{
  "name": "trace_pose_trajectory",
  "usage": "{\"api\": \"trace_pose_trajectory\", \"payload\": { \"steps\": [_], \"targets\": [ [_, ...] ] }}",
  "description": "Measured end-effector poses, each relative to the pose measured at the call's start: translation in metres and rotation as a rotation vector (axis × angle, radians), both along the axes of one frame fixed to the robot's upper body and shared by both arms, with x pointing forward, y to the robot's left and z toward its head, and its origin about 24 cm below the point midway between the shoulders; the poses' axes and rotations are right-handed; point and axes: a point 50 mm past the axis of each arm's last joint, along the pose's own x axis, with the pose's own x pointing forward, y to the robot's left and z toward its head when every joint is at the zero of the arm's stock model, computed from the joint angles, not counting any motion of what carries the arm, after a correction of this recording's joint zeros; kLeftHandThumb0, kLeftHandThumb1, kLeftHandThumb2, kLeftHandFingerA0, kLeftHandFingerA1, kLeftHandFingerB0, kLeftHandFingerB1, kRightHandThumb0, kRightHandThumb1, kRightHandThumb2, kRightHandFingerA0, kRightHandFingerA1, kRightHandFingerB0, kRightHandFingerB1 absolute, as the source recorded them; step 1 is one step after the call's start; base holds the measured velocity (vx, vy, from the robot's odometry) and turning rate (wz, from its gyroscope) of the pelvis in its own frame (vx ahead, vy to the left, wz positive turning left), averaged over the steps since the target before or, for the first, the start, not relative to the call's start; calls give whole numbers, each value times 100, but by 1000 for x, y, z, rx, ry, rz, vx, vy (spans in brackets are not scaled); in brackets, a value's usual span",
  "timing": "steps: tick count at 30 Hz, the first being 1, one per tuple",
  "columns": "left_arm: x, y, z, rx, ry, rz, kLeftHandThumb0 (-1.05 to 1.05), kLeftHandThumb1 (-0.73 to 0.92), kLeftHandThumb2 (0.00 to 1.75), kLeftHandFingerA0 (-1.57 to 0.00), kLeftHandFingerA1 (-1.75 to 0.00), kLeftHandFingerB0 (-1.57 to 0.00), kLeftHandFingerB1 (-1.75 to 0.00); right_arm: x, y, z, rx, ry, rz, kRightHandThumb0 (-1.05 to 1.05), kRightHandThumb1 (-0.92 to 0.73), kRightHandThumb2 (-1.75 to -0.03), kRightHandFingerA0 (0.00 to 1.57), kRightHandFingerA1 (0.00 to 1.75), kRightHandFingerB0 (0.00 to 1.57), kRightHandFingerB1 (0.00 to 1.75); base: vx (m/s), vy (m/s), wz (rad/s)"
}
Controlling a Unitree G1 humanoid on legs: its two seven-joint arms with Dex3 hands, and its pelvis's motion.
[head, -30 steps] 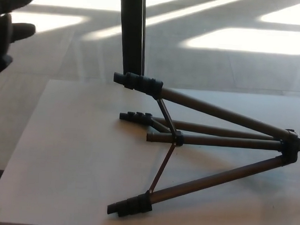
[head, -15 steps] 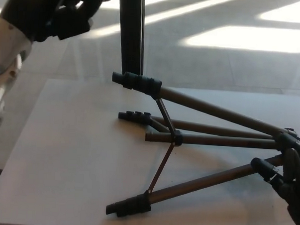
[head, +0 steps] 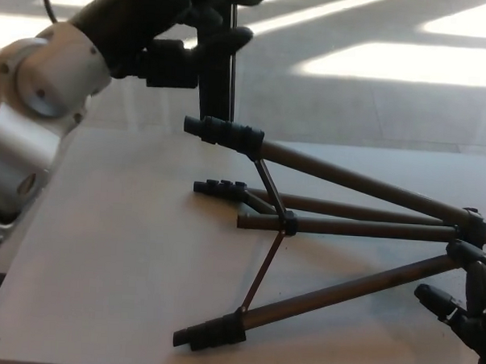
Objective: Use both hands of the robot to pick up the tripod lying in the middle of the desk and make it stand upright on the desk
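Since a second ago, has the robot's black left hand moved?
Yes. The left hand moved rightward from the picture's left edge, now by the dark vertical pole beyond the white desk.

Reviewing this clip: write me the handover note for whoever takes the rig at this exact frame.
Left hand: raised above the desk's far edge, by a dark vertical post; holds nothing; I cannot tell whether its fingers are open or closed.
Right hand: at the lower right picture edge, fingers apart, beside the tripod's hub; no grip visible.
Tripod: lying on its side on the desk, legs spread, feet pointing left.
Done: nothing lifted.
Left: grasp with both hands, raise, stand it upright.
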Motion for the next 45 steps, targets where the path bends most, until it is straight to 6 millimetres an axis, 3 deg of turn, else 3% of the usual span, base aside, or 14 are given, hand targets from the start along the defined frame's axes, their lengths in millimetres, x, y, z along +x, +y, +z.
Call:
{"api": "trace_pose_trajectory", "payload": {
  "steps": [2, 4, 13, 15, 16, 17, 18, 19, 22, 24, 26, 31, 40, 45],
  "targets": [
    [2, -8, -3, 66, 11, -10, -97, 63, 109, -6, -53, -12, -46, -2, 0, 0, -1, 1, 0, -78, -54, -97, 50, 72, 45, 58, 0, 0, 0],
    [4, -16, -6, 130, 20, -21, -100, 83, 65, -9, -52, -16, -37, -4, 0, 1, -2, -2, 1, -77, -72, -62, 51, 70, 50, 47, 0, 0, 0],
    [6, -64, -26, 364, 32, -99, -102, 82, 65, -9, -51, -17, -37, -19, -4, 7, -19, -10, 17, -76, -73, -62, 50, 63, 44, 40, 0, 0, 0],
    [5, -75, -30, 411, 31, -116, -102, 82, 66, -10, -52, -18, -37, -21, -6, 9, -27, -10, 23, -81, -61, -99, 49, 69, 39, 53, 0, 0, 0],
    [5, -79, -32, 429, 30, -122, -103, 82, 65, -8, -51, -19, -36, -21, -7, 10, -28, -10, 23, -74, -72, -62, 49, 67, 44, 41, 0, 0, 0],
    [5, -84, -34, 450, 29, -128, -99, 62, 108, 0, -51, -11, -46, -22, -9, 10, -28, -8, 23, -79, -60, -99, 47, 70, 37, 52, 0, 0, 0],
    [5, -89, -36, 474, 28, -134, -101, 80, 65, -7, -50, -18, -36, -23, -10, 10, -28, -6, 24, -78, -60, -99, 48, 71, 39, 53, 0, 0, 0],
    [5, -94, -39, 499, 26, -140, -98, 63, 108, -1, -51, -9, -45, -23, -10, 10, -28, -3, 26, -82, -62, -100, 46, 69, 37, 52, 0, 0, 0],
    [5, -104, -45, 558, 19, -142, -103, 84, 67, -6, -50, -18, -38, -24, -11, 10, -25, 4, 29, -82, -61, -99, 46, 68, 37, 51, 0, 0, 0],
    [6, -106, -48, 584, 16, -140, -103, 86, 66, -3, -50, -17, -39, -24, -11, 10, -23, 7, 31, -74, -72, -62, 50, 65, 46, 39, 0, 0, 0],
    [7, -109, -52, 636, 8, -129, -105, 69, 114, -4, -37, -12, -47, -24, -11, 10, -17, 10, 33, -79, -62, -99, 48, 68, 39, 52, 0, 0, 0],
    [11, -110, -63, 751, -17, -96, -103, 66, 109, -5, -15, -14, -34, -24, -10, 9, -9, 15, 40, -72, -74, -62, 50, 64, 44, 39, 0, 0, 0],
    [17, -101, -78, 936, -62, -32, -101, 59, 103, 0, -12, -14, 0, -24, -5, 9, 3, 13, 56, -73, -56, -97, 46, 67, 42, 53, 0, 0, 0],
    [22, -93, -86, 1029, -86, 11, -102, 57, 101, 0, -15, 0, 0, -24, -3, 10, 3, 10, 66, -72, -72, -61, 55, 63, 50, 40, 0, 0, 0]
  ]
}}
